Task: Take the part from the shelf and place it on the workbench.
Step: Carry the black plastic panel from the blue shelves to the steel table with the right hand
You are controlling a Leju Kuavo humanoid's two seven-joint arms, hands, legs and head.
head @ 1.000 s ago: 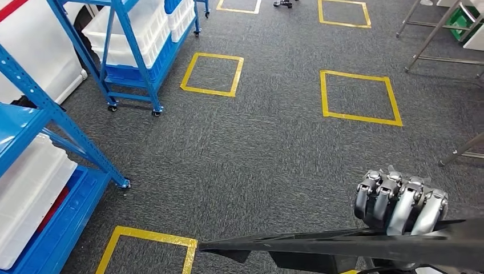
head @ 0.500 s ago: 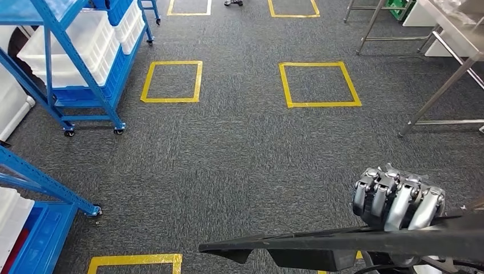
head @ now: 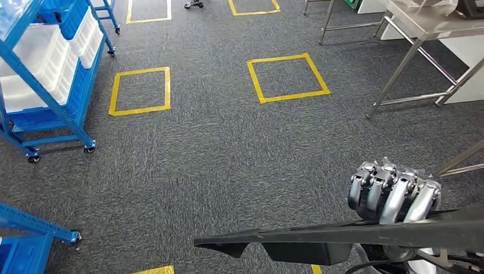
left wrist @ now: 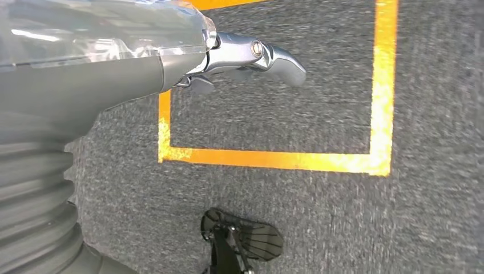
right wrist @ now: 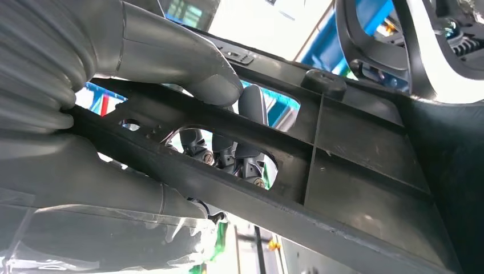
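My right hand [head: 394,194] grips a long, flat black plastic part [head: 342,235] that lies crosswise low in the head view, its pointed end toward the left. In the right wrist view the thumb [right wrist: 171,54] presses on the ribbed black part [right wrist: 354,154] and the fingers curl around behind it. My left hand [left wrist: 251,54] hangs over the grey carpet with nothing in it, its fingers apart. The steel workbench [head: 422,25] stands at the far right. The blue shelf [head: 57,74] with white bins stands at the far left.
Yellow tape squares [head: 288,77] mark the grey carpet ahead. Steel legs of the workbench [head: 394,74] reach down to the floor at right. A second blue shelf foot [head: 34,225] sits at the near left. A thin steel leg [head: 462,160] crosses the right edge.
The whole view has swung right: the blue shelves slid off to the left and the steel workbench came in at the upper right. My right hand still holds the part the same way.
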